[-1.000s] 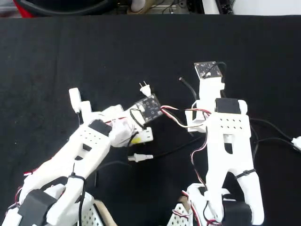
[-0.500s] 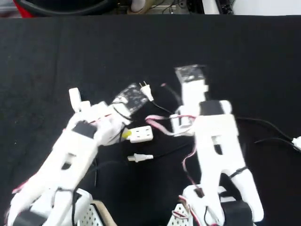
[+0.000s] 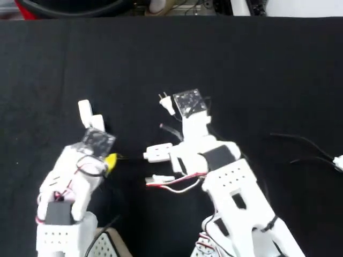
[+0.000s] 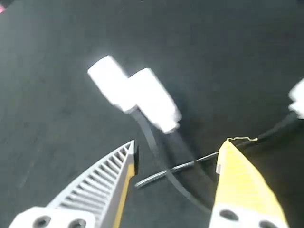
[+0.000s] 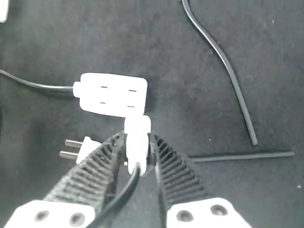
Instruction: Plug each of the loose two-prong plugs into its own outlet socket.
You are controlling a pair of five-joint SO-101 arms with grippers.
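Note:
In the right wrist view, my right gripper (image 5: 137,142) is shut on a white two-prong plug (image 5: 137,129). The plug's front end meets the near side of the white outlet block (image 5: 112,93), and its prongs are hidden. A loose plug (image 5: 80,148) with bare prongs lies beside the fingers. From above, the outlet block (image 3: 157,152) lies mid-table with that loose plug (image 3: 161,179) just in front of it, and another loose plug (image 3: 166,101) lies behind. My left gripper (image 4: 178,142) is open over two white pieces lying side by side.
Black cables (image 5: 223,66) run over the black tablecloth near the outlet block. The white pair (image 3: 87,115) lies far left, just beyond the left arm (image 3: 75,182). A small white piece (image 3: 337,160) sits at the right edge.
The left arm drew back leftward from the outlet block to the white pair. The right arm swung left and down to the outlet block. The block shifted slightly left.

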